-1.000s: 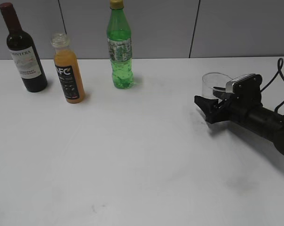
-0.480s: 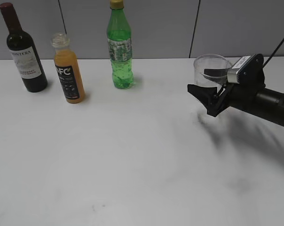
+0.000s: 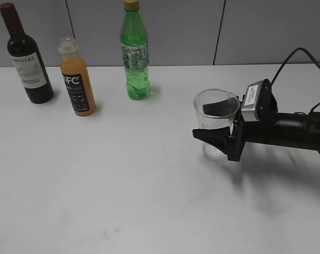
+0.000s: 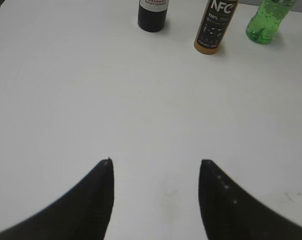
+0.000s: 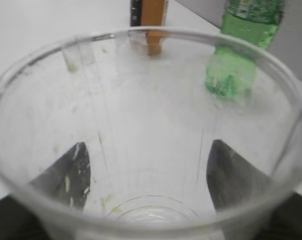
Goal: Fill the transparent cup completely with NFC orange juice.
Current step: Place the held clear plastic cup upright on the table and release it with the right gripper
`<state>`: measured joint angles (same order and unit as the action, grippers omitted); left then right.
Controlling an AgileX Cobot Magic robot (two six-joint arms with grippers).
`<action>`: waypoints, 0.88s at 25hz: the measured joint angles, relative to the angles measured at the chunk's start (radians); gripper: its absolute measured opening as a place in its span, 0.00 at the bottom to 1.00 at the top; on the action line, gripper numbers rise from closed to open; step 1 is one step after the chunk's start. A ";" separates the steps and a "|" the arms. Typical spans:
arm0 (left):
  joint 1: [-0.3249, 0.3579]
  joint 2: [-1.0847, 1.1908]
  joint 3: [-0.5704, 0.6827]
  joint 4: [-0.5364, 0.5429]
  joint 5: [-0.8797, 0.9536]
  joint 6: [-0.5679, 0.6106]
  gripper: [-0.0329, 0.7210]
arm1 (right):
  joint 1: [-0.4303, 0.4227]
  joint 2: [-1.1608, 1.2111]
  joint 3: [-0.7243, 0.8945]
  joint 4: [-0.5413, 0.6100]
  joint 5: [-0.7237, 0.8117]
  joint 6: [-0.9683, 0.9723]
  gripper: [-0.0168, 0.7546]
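Right hand [image 3: 219,126] clamped on the empty transparent cup [image 3: 215,110], left hand [image 4: 156,192] partly open

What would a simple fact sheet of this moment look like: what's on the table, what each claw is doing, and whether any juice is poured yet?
Right gripper: shut on the transparent cup, held upright above the table
Left gripper: open, holding nothing
Cup contents: no juice; only faint residue inside
NFC orange juice: in its uncapped bottle, nearly full, back left
Wine bottle: left of the juice bottle
Green soda bottle: capped, right of the juice bottle
Pouring: not yet begun
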<state>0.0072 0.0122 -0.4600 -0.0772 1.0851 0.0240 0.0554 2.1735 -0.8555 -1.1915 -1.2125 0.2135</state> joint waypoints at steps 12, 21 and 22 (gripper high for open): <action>0.000 0.000 0.000 0.000 0.000 0.000 0.60 | 0.206 0.113 -0.155 -0.021 0.000 0.212 0.74; 0.000 0.000 0.000 0.000 0.000 0.000 0.60 | 0.288 0.186 -0.191 0.096 -0.001 0.212 0.74; 0.000 0.000 0.000 0.000 0.000 0.000 0.60 | 0.294 0.195 -0.200 0.097 -0.001 0.212 0.74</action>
<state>0.0072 0.0122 -0.4600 -0.0772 1.0851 0.0240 0.3496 2.3681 -1.0557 -1.0941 -1.2133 0.4258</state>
